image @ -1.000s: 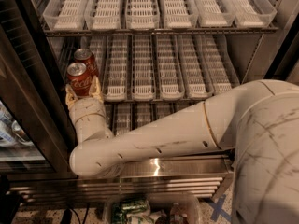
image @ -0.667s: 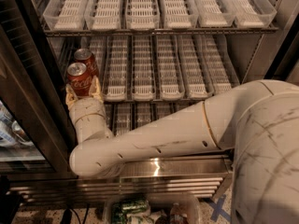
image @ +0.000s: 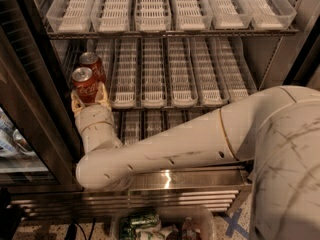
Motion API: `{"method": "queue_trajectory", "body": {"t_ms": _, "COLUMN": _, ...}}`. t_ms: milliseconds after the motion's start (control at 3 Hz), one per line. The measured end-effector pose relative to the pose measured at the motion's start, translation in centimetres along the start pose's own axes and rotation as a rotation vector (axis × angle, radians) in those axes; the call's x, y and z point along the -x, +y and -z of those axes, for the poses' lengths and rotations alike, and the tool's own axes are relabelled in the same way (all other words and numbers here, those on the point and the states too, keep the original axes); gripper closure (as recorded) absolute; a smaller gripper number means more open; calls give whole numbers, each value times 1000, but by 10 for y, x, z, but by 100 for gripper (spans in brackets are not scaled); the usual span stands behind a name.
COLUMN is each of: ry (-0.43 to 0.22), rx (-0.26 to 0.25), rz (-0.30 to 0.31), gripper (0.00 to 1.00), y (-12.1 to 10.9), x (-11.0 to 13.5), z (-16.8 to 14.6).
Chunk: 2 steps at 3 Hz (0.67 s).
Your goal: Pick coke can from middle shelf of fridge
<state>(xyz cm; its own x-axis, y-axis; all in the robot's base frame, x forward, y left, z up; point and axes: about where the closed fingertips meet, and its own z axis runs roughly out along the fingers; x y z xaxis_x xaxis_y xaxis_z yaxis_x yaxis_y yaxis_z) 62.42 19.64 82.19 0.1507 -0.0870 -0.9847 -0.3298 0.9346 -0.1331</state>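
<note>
The fridge (image: 165,181) stands open, its steel base panel lit and a bin of packets (image: 155,224) on the floor below. The middle shelf (image: 180,84) carries a row of clear trays, bare except at the shelf's left end. There the gripper (image: 89,98) reaches up to the shelf's front edge, its jaws closing on the lower half of the coke can (image: 84,84). A second red can (image: 93,64) sits just behind it. Nothing has shifted over the last second: arm (image: 175,144) and can hold the same spot, but the grasp is not yet settled and withdrawal remains.
</note>
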Motion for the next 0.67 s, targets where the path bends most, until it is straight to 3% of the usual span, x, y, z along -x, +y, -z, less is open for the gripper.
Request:
{"method": "queue_trajectory", "body": {"t_ms": 333, "ry": 0, "rx": 0, "rz": 0, "gripper": 84, "y": 0, "x": 0, "z": 0}}
{"method": "queue_trajectory", "body": {"t_ms": 667, "ry": 0, "rx": 0, "rz": 0, "gripper": 100, "y": 0, "x": 0, "z": 0}}
